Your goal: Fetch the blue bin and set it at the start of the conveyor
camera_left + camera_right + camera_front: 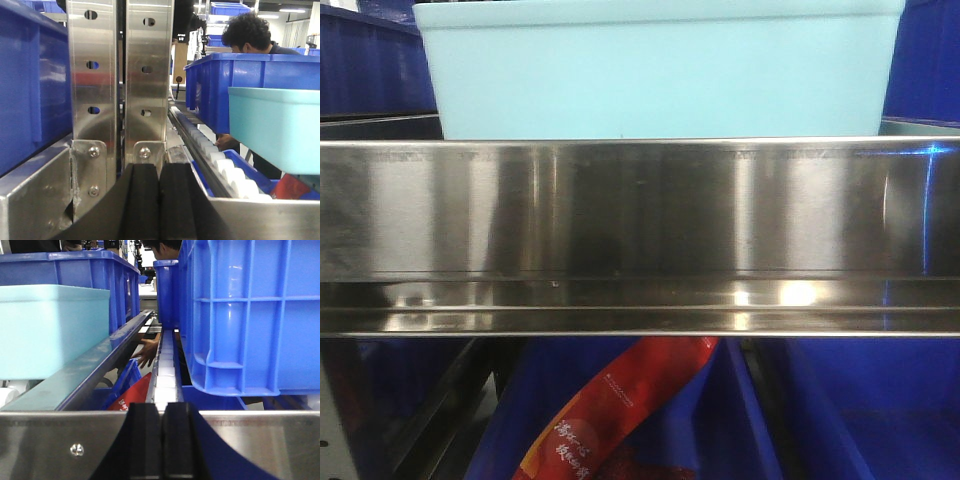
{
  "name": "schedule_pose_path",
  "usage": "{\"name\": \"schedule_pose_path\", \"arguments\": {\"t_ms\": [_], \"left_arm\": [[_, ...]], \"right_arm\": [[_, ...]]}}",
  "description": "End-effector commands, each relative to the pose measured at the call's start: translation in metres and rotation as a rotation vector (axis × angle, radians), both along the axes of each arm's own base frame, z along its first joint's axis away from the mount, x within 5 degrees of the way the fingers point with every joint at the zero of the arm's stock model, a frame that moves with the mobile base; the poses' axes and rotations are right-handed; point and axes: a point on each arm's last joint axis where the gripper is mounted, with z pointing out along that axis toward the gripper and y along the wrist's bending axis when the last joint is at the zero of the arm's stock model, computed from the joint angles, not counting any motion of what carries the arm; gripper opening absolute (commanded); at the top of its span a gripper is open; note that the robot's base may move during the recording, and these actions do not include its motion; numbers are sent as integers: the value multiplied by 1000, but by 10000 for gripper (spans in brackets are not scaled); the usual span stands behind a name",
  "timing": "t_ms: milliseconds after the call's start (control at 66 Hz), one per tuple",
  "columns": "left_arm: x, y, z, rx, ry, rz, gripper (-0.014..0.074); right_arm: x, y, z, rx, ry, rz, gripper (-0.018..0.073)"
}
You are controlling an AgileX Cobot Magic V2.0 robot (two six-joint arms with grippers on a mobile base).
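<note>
The blue bin [660,70], a pale cyan plain-walled tub, sits on the stainless-steel shelf rack [640,210] just behind its front lip. It shows at the right of the left wrist view [275,127] and at the left of the right wrist view [50,330]. My left gripper [159,172] is shut and empty, low in front of the rack's front rail, left of the bin. My right gripper [161,410] is shut and empty, at the front rail, right of the bin. The conveyor start is out of view.
Dark royal-blue ribbed crates flank the bin [250,315] [30,85]. Another crate [240,80] stands behind it. White roller tracks [164,375] run back along the shelf. A red packet [620,410] lies in a blue crate below. A person [250,35] stands behind the rack. Steel uprights [120,75] stand left.
</note>
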Motion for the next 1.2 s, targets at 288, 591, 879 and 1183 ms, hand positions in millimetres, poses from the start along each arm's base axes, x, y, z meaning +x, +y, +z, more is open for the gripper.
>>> {"name": "schedule_pose_path", "arguments": {"t_ms": [288,591,879,1183], "left_arm": [[-10,0,41,-10,-137,2,-111],[-28,0,98,-5,-53,-2,-111],[-4,0,156,-2,84,-6,222],[35,-15,181,-9,210,-151,548]], "right_arm": [[-4,0,27,-16,-170,-7,-153],[-31,3,99,-6,-223,13,-153],[-37,9,169,96,-204,74,285],[-11,7,183,74,-91,71,489]]}}
